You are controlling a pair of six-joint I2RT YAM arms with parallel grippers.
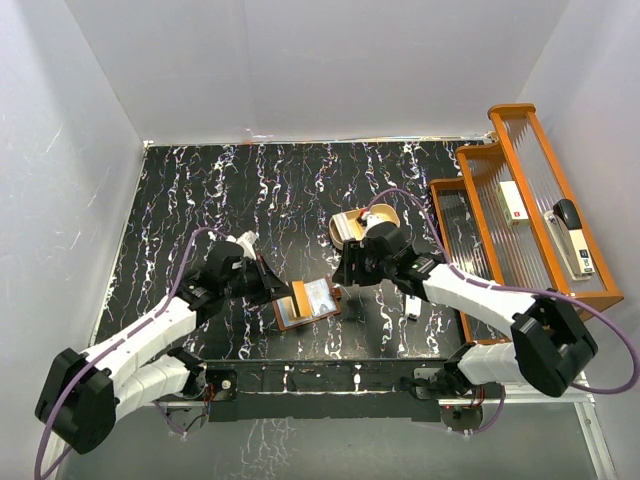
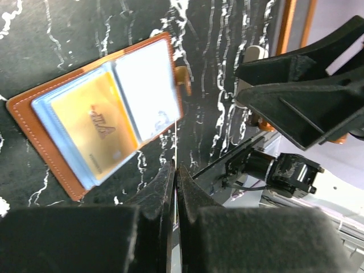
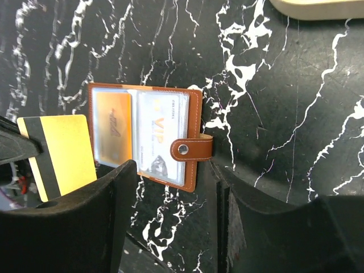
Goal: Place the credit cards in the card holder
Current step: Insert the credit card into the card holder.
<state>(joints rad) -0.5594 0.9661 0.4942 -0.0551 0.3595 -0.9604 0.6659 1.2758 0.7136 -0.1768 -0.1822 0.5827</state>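
We found the card holder (image 1: pixel 310 303) lying open and flat on the table (image 1: pixel 200 200) between the arms; the left gripper (image 2: pixel 176 173) was pinched tight on a yellow credit card (image 3: pixel 60 151) just beside it; the right gripper (image 3: pixel 170 176) stood parted over the strap side, holding nothing. We judged the card light, stiff and slick, best held by one edge; the soft holder might slide unless pinned.

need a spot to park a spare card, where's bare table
Bare table along the back wall and far left corner, beyond the left gripper holding a credit card. Crowded: the card holder by the right gripper, tray behind it, orange rack at right.
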